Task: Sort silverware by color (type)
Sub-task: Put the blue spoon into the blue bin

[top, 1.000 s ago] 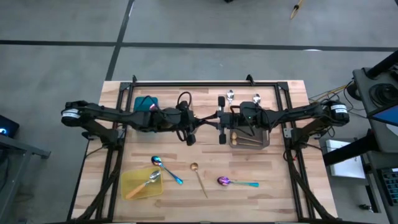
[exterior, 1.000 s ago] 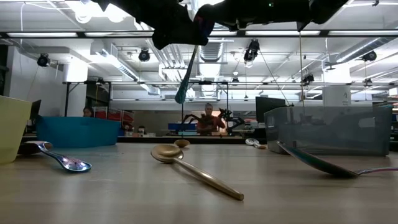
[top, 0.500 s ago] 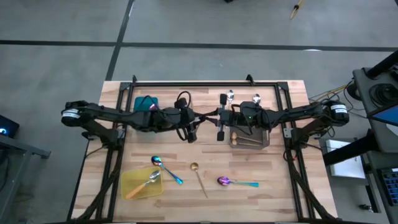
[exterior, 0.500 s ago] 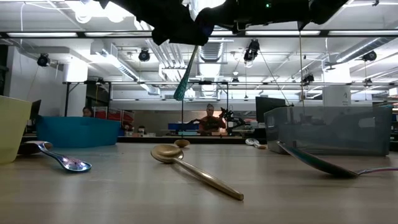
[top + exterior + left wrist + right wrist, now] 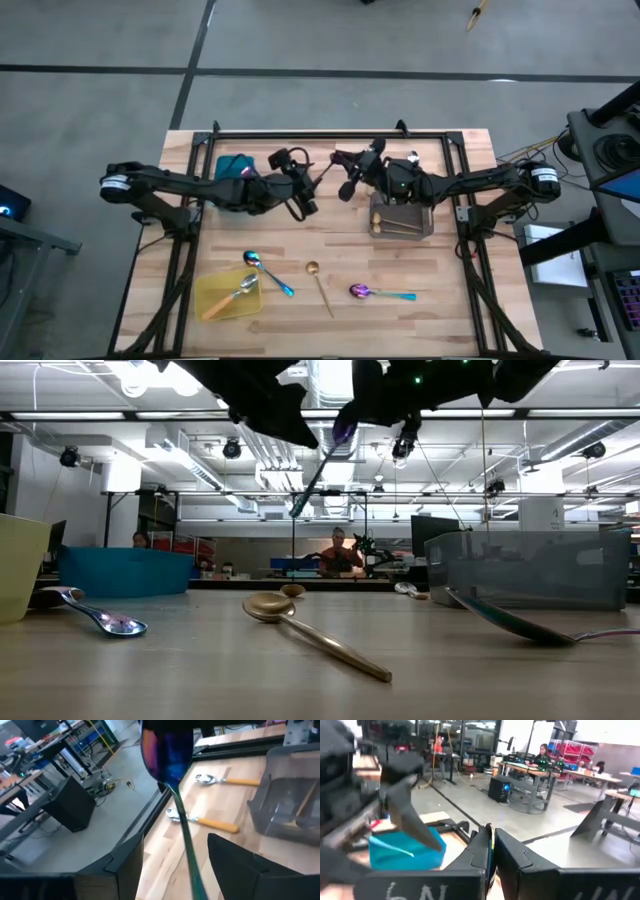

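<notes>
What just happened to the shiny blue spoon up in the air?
The left gripper opened its jaws and let go of the blue spoon. The right gripper, jaws shut on the spoon's bowl, now holds it alone and has tipped it more slantwise. The gold spoon and the yellow tray stayed put.

Industrial lab, workbenches [image 5: 555, 772], ceiling ducts [image 5: 290, 455], concrete floor [image 5: 100, 100]

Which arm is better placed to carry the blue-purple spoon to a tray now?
Right. The right pincer is shut on the bowl of the blue-purple spoon, while the left pincer stands open around its handle, gripping nothing.
</notes>
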`<action>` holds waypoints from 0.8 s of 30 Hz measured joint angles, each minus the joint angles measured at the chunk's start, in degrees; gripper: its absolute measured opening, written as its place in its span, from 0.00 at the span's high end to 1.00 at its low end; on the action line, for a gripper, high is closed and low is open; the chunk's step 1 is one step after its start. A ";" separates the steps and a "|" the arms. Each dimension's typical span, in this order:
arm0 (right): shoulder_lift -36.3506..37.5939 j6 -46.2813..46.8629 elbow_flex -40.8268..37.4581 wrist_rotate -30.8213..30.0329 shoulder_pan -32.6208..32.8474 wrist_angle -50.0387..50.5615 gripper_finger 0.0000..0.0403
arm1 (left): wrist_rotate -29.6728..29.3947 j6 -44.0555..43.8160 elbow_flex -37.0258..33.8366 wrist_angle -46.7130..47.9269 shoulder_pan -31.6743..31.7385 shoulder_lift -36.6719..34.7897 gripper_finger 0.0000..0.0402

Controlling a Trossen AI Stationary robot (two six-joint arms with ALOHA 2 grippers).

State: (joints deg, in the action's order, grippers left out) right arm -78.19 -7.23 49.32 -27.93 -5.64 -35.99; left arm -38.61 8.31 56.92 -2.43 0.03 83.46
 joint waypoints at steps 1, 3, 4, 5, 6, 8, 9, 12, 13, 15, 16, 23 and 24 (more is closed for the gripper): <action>0.00 0.70 -0.07 -0.04 -0.01 -0.39 0.97 | 0.00 -0.22 -0.12 -1.23 0.00 0.74 0.50; 0.00 1.50 -0.21 0.00 -0.01 -0.82 0.97 | -0.04 0.34 -0.12 -4.17 0.02 2.38 0.50; 0.00 1.64 -0.26 -0.01 -0.01 -0.80 0.97 | -0.33 0.96 -0.12 -6.02 0.02 3.28 0.51; 0.00 1.64 -0.26 -0.02 -0.01 -0.80 0.97 | -1.28 1.52 -0.14 -8.09 0.02 4.18 0.51; -0.02 1.63 -0.26 -0.04 -0.01 -0.80 0.97 | -2.54 2.15 -0.14 -10.27 0.02 5.23 0.51; -0.02 1.69 -0.26 -0.06 -0.01 -0.80 0.97 | -4.52 3.82 -0.14 -14.37 0.05 6.97 0.51; -0.02 1.71 -0.26 -0.08 -0.01 -0.80 0.97 | -5.06 4.56 -0.14 -16.08 0.09 7.94 0.52; -0.02 1.63 -0.26 -0.13 -0.01 -0.78 0.97 | -5.32 6.03 0.57 -18.98 0.11 10.09 0.53; -0.02 1.45 -0.26 -0.14 -0.01 -0.78 0.97 | -5.97 6.32 0.83 -19.23 0.08 10.60 0.54; -0.02 1.43 -0.28 -0.15 -0.01 -0.76 0.97 | -8.57 6.47 1.24 -19.27 0.02 11.45 0.56; -0.02 1.40 -0.29 -0.17 -0.01 -0.74 0.97 | -9.51 6.48 1.28 -19.24 0.00 11.75 0.58; -0.02 1.22 -0.31 -0.17 -0.01 -0.77 0.97 | -10.08 4.87 1.28 -19.22 0.02 11.96 0.74; -0.02 1.24 -0.31 -0.15 -0.01 -0.81 0.97 | -10.04 4.81 1.26 -19.22 0.02 11.94 0.76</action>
State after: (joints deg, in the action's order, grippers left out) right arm -78.22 -5.99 49.01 -28.08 -5.65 -36.80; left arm -48.65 13.11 58.18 -21.65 0.05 95.40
